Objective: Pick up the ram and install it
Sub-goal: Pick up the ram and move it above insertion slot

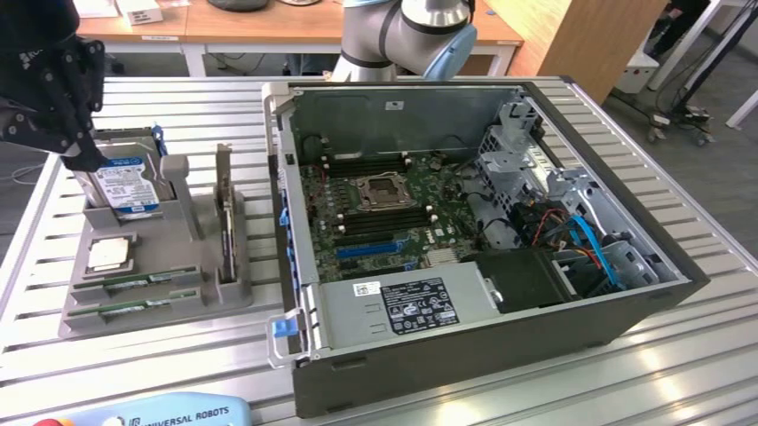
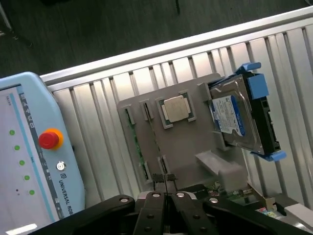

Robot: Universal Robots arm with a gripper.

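**Pincer shut and empty over the parts tray; ram not yet lifted**

Risks, near to far:
- The ram (image 1: 140, 280) sits on edge in the tray (image 1: 177, 306), two sticks in parallel slots, close together. A grab off centre could catch or nudge the neighbour (image 1: 128, 308).
- The gripper (image 2: 165, 186) hangs above the tray with its fingers pressed together and nothing between them. Lowered like that, it would strike the stick's top edge rather than straddle it.
- The CPU (image 1: 109, 255) lies just beside the ram slots and could be knocked.
- The hard drive (image 1: 124, 186) and the card (image 1: 223, 209) stand tall close to the gripper, so a sideways sweep could hit either.
- In the case (image 1: 474, 346), the board's slots flank the socket (image 1: 382, 188). In my judgement a tilted stick would jam or seat badly.

Count:
- Pendant (image 1: 154, 413): one.
- Tray: one.
- Ram sticks: two.
- CPU: one.
- Hard drive: one.
- Card: one.
- Gripper: one.
- Case: one.
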